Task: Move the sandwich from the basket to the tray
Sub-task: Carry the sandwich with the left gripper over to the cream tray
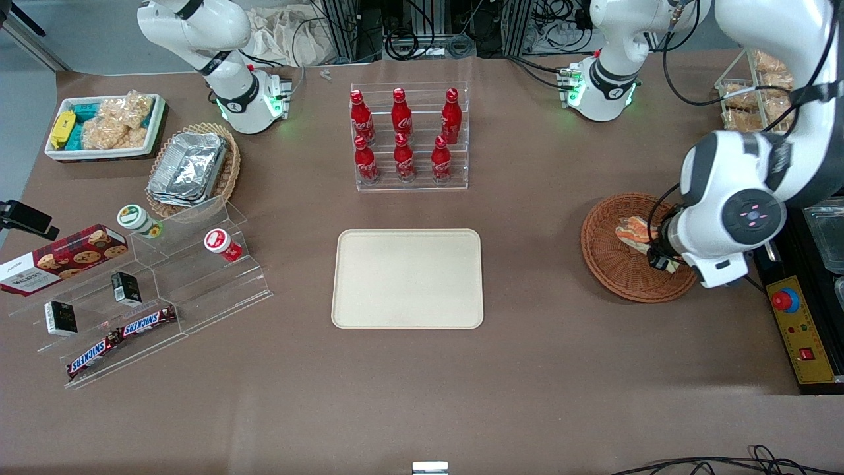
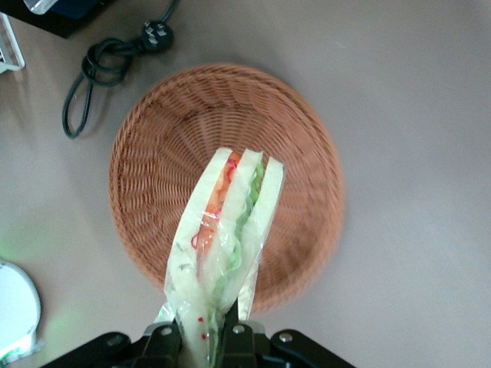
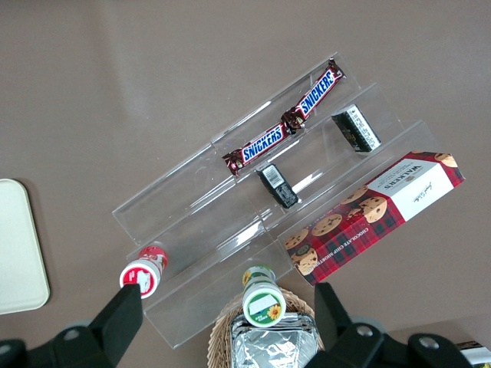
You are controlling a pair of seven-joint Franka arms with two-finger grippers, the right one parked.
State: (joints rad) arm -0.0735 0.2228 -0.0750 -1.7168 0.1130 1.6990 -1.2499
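Left wrist view | gripper [image 2: 205, 337] clamps sandwich [image 2: 230, 230] | above basket [image 2: 153, 153]

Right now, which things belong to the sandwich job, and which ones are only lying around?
For the job:
- triangular pale-bread sandwich, gripped in the claw above the basket
- round reddish-brown wicker basket
- flat cream rectangular tray

Lying about:
- red cola bottles in clear rack
- Snickers bars
- red cookie box
- crinkled foil trays

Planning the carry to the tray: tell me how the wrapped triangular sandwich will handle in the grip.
The film-wrapped triangular sandwich, pinched in the end effector above the reddish-brown wicker basket, looks soft and probably light. Its clear wrap may be slippery. The layers could squash or splay under a hard squeeze.
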